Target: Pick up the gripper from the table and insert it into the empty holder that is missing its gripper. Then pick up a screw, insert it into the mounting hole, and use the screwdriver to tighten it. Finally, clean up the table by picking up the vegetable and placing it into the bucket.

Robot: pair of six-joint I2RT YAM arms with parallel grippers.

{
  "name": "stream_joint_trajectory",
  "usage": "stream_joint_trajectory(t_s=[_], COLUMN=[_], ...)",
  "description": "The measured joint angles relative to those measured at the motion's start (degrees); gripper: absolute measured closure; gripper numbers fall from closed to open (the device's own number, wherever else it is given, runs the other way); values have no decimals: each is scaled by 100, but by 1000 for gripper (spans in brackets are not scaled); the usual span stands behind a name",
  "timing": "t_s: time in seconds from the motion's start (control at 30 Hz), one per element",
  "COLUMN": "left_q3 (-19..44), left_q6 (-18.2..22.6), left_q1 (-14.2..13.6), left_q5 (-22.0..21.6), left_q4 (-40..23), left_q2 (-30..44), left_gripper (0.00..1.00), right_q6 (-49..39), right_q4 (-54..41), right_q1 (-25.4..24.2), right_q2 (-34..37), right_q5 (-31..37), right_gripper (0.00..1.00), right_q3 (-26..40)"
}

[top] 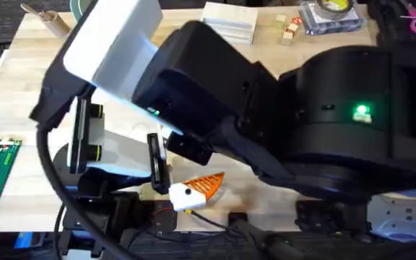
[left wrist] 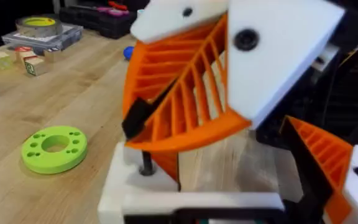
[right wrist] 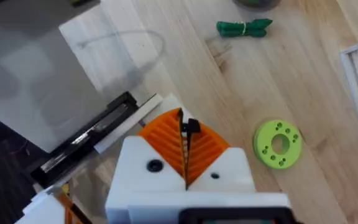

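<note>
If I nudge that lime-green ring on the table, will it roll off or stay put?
The lime-green ring lies flat on the wooden table, so it would probably slide rather than roll. It looks like a rigid plastic disc with a centre hole and small holes around it, likely light. Its low flat shape may be awkward to pinch from above.

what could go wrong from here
1. The right end effector pinches a small black piece right at the tips of its pads. With so little of it held, it could slip out or twist.
2. The vegetable lies loose on the table, and the lime-green disc is not far from it. A careless cleanup grab might take the disc instead.
</note>
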Motion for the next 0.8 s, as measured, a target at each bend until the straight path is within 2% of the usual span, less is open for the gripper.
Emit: stream_joint_trajectory(t_s=[0.3,0.8], left_q3=[0,0], left_q6=[22,22], left_q1=[0,0], left_q5=[-6,-48], left_q4=[53,61], left_q2=[0,0], left_gripper=[8,8], right_q6=[-46,-79], right_q4=[-20,-12], right_q1=[11,11], right_q2=[2,88], right_q5=[160,-79], right_gripper=[994,994], right_q3=[0,0])
